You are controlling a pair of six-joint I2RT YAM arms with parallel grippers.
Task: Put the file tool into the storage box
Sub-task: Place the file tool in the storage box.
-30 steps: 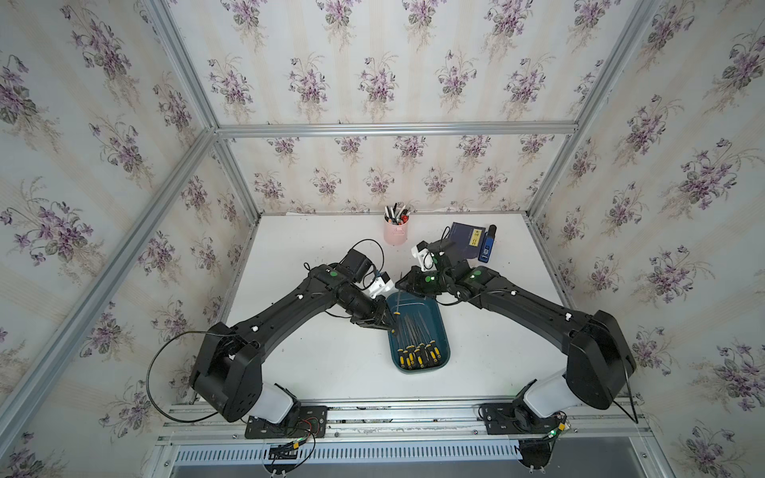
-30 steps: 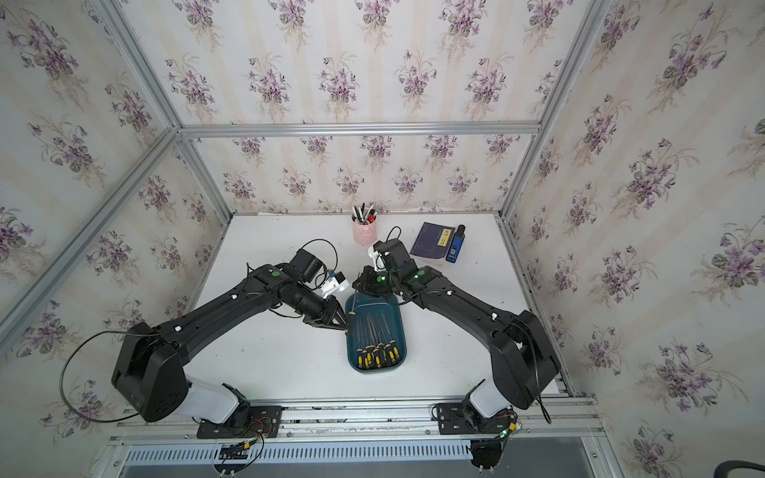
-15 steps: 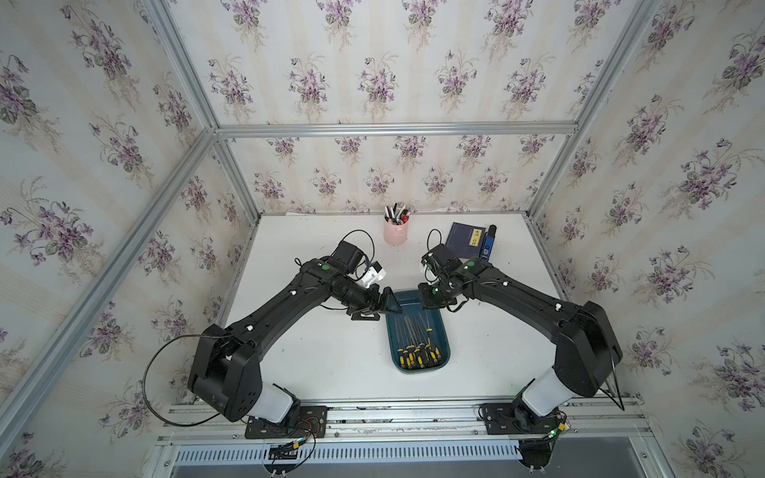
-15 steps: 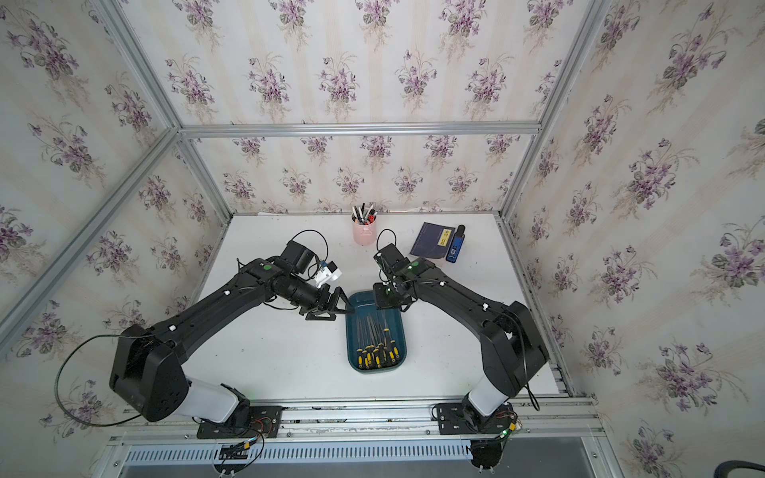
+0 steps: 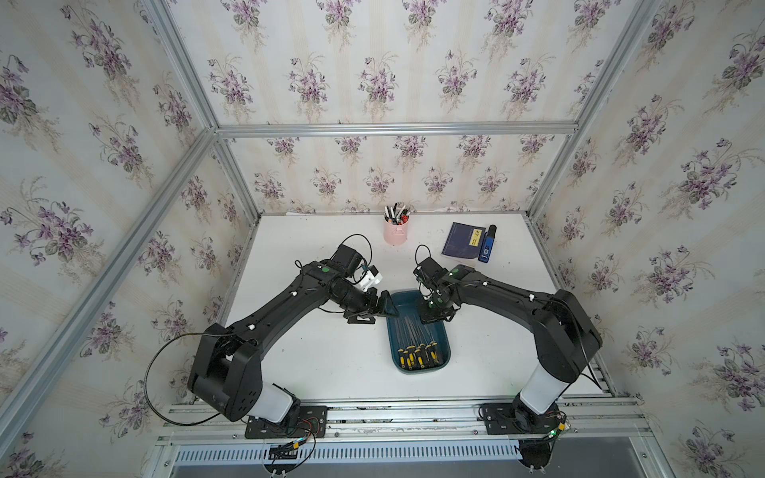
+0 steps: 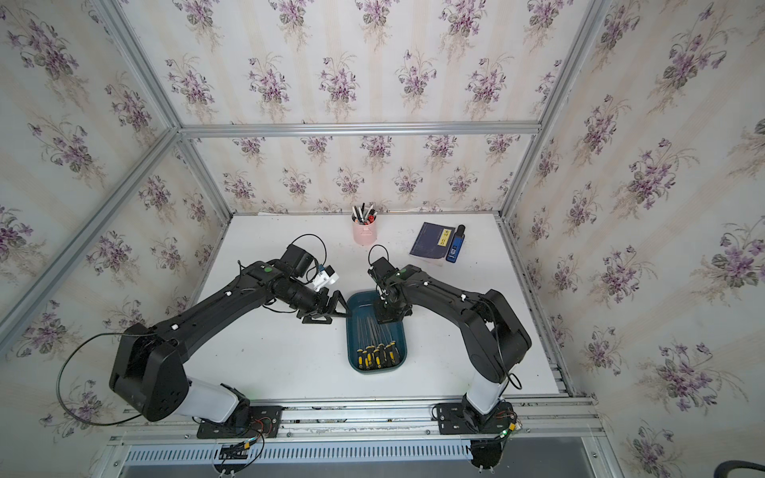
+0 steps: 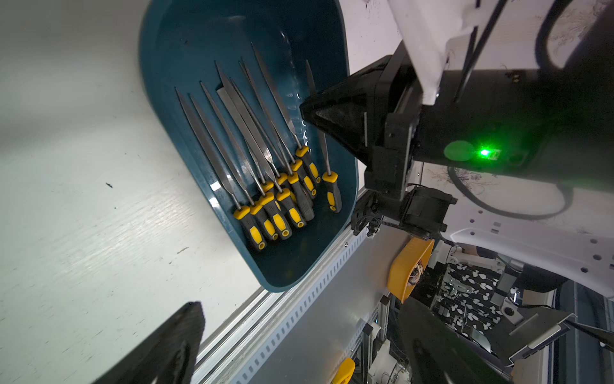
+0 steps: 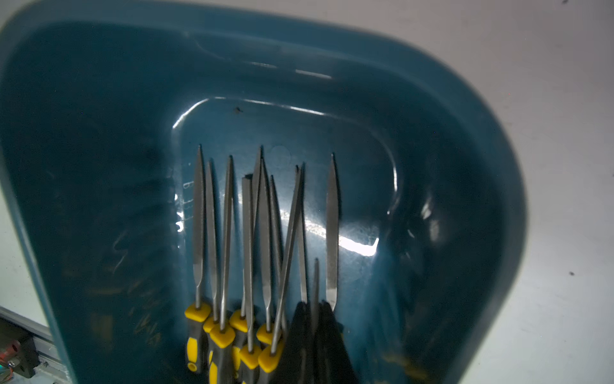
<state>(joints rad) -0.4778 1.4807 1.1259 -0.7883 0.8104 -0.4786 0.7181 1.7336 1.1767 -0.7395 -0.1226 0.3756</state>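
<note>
White table [image 5: 331, 364]: files [image 5: 416, 347] lie in storage box [image 5: 442, 364], seemingly ten.

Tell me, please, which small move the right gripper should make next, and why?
Probably open the right gripper. It is shut, seemingly on the thin shaft of a file whose handle already sits low inside the storage box, beside the other files. Releasing there should leave it in.
</note>
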